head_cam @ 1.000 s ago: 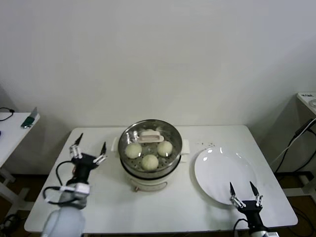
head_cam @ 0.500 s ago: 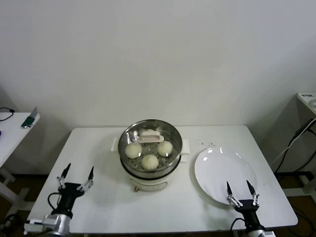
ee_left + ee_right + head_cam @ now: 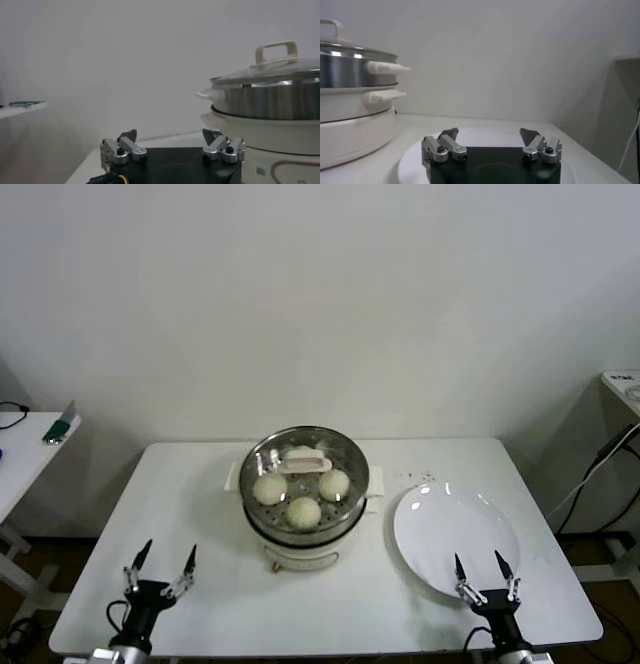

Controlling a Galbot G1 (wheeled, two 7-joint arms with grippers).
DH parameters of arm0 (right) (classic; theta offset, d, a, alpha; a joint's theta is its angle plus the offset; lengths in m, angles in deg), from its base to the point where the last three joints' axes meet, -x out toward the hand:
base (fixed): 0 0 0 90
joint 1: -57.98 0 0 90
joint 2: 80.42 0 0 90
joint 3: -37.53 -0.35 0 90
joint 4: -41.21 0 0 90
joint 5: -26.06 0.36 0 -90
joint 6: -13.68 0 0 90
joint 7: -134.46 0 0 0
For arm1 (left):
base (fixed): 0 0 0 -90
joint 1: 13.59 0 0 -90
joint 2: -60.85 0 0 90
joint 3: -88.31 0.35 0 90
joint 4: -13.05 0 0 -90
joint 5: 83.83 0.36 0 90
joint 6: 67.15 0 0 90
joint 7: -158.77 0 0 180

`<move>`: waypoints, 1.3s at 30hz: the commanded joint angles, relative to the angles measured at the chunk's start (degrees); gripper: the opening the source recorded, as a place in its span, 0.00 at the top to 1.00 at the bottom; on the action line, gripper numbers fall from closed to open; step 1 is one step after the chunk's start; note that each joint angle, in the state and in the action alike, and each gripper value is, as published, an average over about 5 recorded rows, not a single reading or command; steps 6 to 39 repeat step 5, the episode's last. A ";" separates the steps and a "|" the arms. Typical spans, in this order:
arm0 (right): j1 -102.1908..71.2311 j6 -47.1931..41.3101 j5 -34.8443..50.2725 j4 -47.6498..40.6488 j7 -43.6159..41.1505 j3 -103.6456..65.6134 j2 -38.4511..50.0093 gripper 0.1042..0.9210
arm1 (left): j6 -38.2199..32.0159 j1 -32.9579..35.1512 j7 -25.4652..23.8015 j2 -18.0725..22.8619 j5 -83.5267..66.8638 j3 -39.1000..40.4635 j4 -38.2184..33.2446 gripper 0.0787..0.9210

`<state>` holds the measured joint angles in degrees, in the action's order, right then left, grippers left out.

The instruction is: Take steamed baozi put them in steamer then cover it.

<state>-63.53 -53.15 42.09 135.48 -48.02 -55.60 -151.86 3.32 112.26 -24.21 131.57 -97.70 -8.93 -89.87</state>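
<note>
Cover (image 3: 303, 460) sits on steamer (image 3: 305, 529), baozi (image 3: 303, 511) inside, surface (image 3: 220, 594) centre. My left gripper (image 3: 160, 567) at 7 o'clock, right gripper (image 3: 484, 573) at 5, jaws apart, empty. Best: park clear, no nudging plate (image 3: 440, 524).

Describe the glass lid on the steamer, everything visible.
The round clear glass lid has a metal rim and a cream-white bar handle arching over its centre. It sits level and closed on the shiny stainless-steel steamer pot, rim resting on the pot's top edge all around as far as the wrist views show. Through the glass, three round cream-white buns show clearly; a fourth seems to lie partly hidden under the handle. Nothing else touches the lid.
</note>
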 commanded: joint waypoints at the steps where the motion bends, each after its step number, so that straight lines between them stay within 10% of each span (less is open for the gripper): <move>1: 0.11 0.07 -0.32 -0.04 0.11 -0.03 -0.04 0.12 | -2.76 0.90 -0.81 -0.16 -1.71 0.45 1.88 0.12; 39: 0.18 0.10 -0.33 0.01 0.14 -0.03 -0.06 0.12 | -2.75 0.84 -0.82 -0.15 -1.62 0.71 1.97 0.12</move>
